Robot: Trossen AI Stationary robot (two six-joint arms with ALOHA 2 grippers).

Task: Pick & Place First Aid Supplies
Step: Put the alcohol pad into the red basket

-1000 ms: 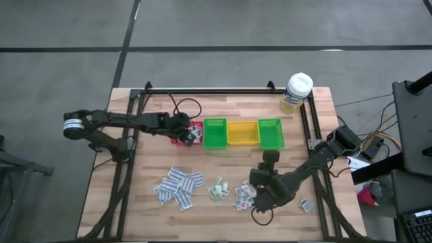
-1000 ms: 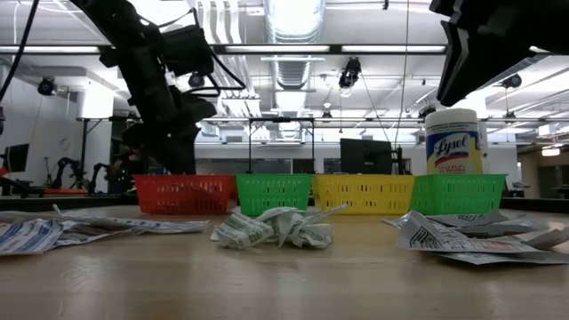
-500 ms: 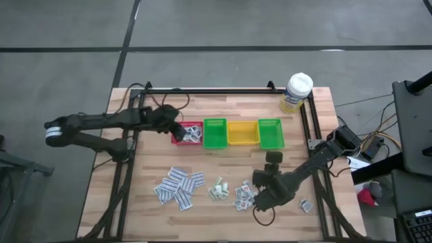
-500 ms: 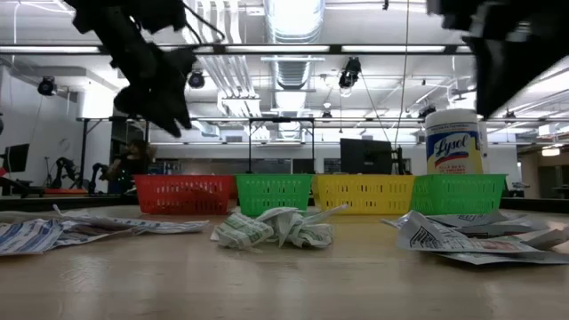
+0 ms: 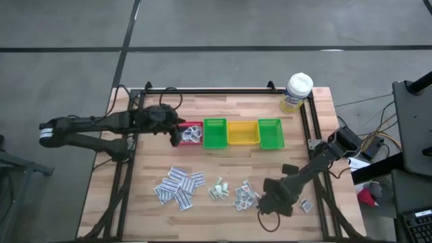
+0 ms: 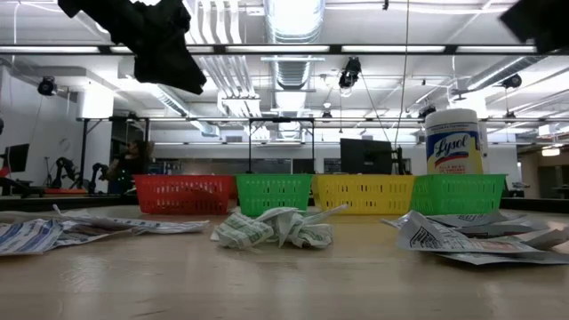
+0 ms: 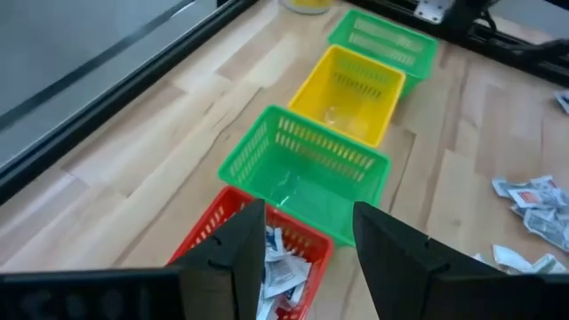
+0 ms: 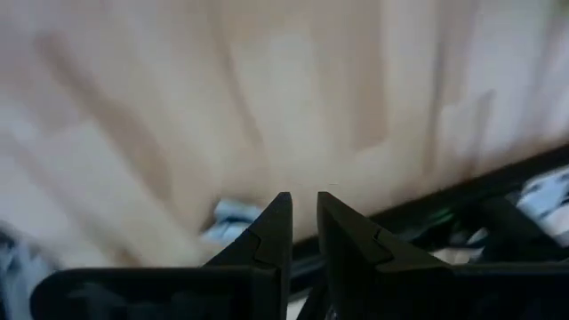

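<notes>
So, loose white packets (image 5: 179, 187) lie in clusters on the table's near side, flat or crumpled with grey-blue print; a few already sit in the red bin (image 5: 191, 133). Left gripper (image 7: 307, 236) hangs over that bin, jaws apart, empty (drop looks done). Right gripper (image 8: 303, 216), jaws nearly together, nothing held, hovers beside the right-hand cluster (image 5: 244, 196); next needs a clean pinch.

A robotics lab: exposed ceiling ducts (image 6: 293, 22), strip lights, equipment racks behind.
</notes>
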